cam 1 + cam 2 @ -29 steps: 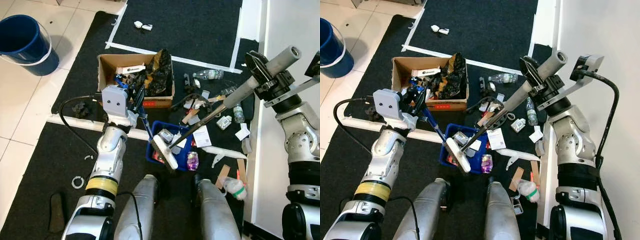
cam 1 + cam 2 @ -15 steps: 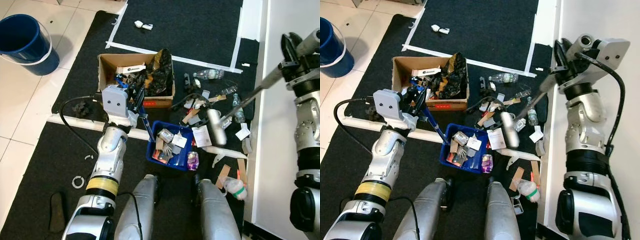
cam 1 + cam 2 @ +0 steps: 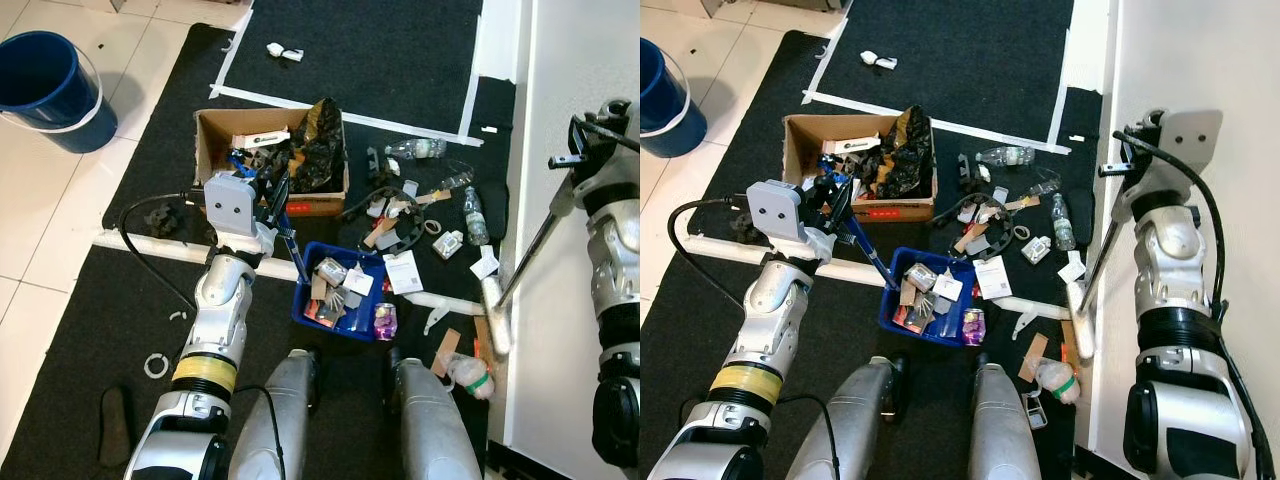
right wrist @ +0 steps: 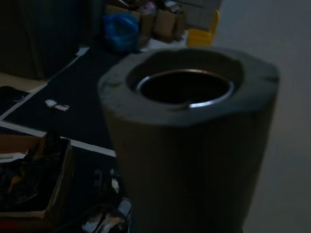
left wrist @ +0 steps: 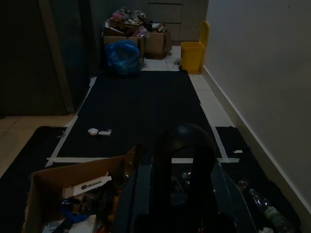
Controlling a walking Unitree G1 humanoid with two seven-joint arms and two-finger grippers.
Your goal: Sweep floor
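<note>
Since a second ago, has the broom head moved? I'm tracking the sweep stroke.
Yes. The broom head has swung from over the blue dustpan out to the robot's right, and now sits at the mat's right edge beside the white floor strip.

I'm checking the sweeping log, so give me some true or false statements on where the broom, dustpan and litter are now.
1. The broom head rests at the mat's right edge, near the wall. True.
2. The blue dustpan is empty. False: it holds scraps and small packets.
3. The right end effector holds the broom's handle. True.
4. The cardboard box lies right of the dustpan. False: it lies beyond it, to the left.
5. Litter lies on the mat right of the dustpan. True.
</note>
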